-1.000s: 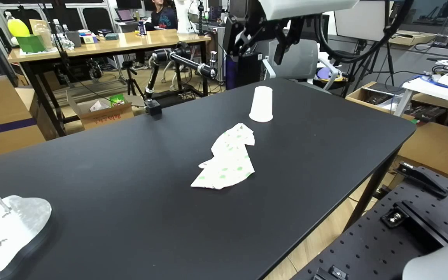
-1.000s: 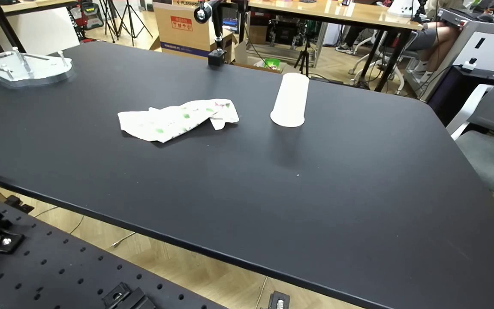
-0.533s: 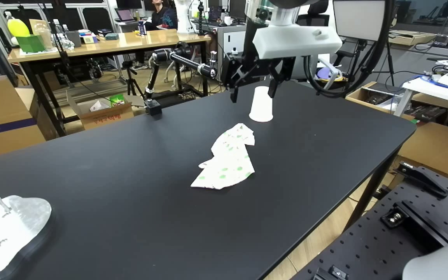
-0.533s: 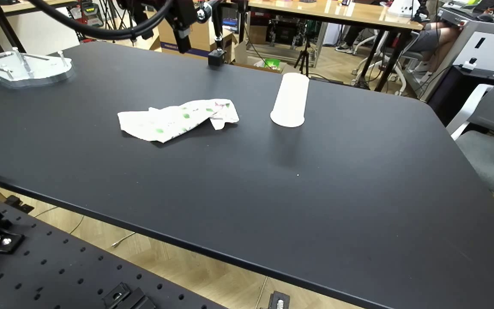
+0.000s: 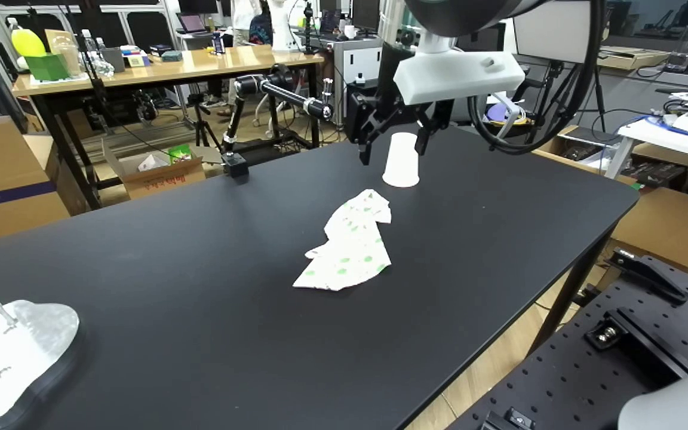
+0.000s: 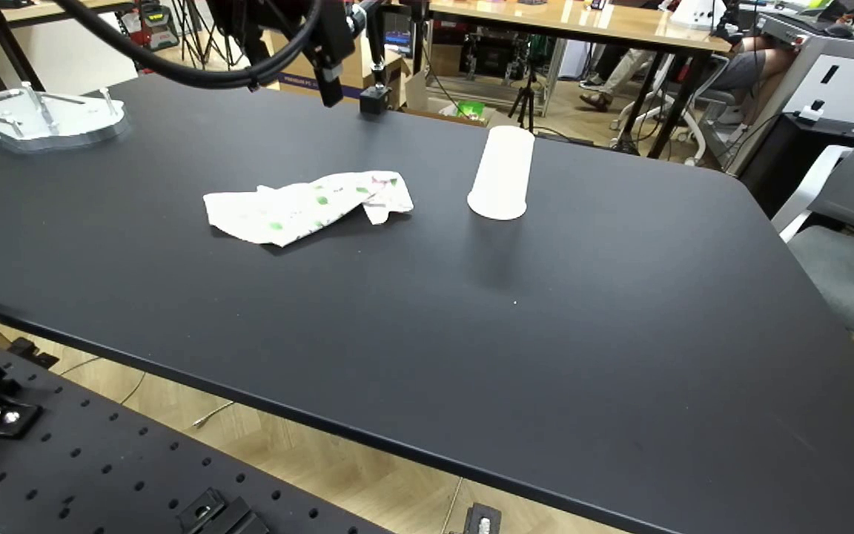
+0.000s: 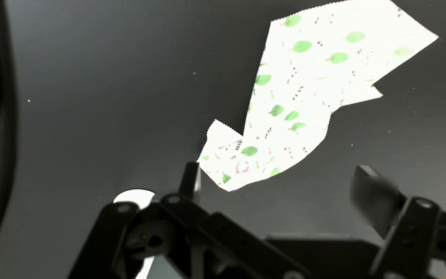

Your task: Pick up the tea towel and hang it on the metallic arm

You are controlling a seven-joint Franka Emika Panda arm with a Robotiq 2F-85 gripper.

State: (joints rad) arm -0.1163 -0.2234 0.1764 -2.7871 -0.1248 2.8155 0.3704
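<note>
the towel (image 7: 296, 85) lies rumpled on the table (image 5: 200, 310), white with green leaves, its narrower end bent to one side. above the table hangs the pincer (image 5: 393, 151), its fingers spread well apart; in the wrist view that bent end shows just beside the tip of one finger. near the towel, but apart from it, a white cup (image 5: 402, 168) stands upside down, and in an exterior view i see it through the gap between the fingers. over at the table's edge stands the metal arm (image 5: 287, 95), its upper bar jutting out sideways, well apart from the towel.
</note>
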